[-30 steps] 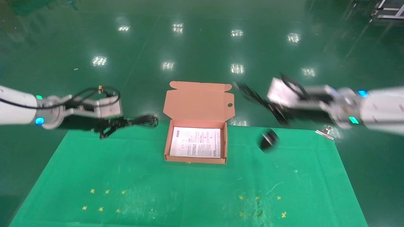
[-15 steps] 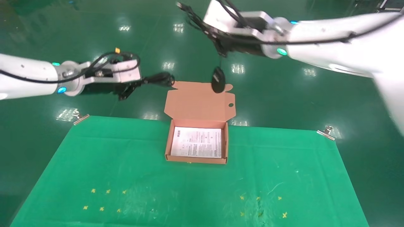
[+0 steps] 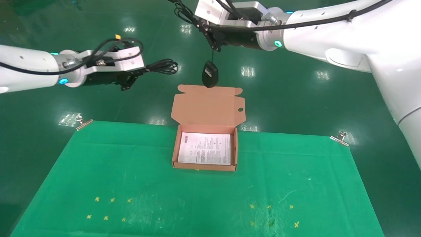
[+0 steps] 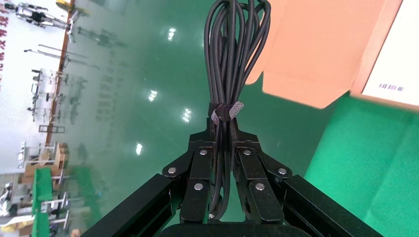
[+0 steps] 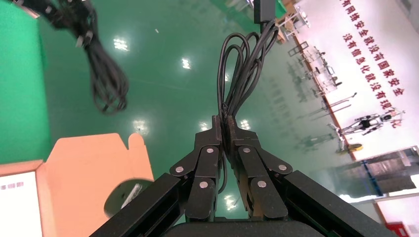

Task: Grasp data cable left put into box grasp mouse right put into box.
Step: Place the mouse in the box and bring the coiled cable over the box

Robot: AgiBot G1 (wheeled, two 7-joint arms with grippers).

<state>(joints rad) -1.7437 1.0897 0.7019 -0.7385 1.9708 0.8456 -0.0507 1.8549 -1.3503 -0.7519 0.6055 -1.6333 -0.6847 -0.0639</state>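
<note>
Box (image 3: pixel 204 166) open at far edge of counter, mid-width; only printed sheet inside.

Left gripper (image 4: pixel 225 148) clamped on data cable (image 4: pixel 232 54), aloft beyond far-left edge.

Right gripper (image 5: pixel 227 136) clamped on cord bundle; mouse (image 3: pixel 210 73) dangles over lid.

Both grasps done; both placements remain.

Bright overhead lamps throw white glare patches across the glossy green floor (image 3: pixel 246 70); the scene stays evenly lit, sharp, with faint shadows.
</note>
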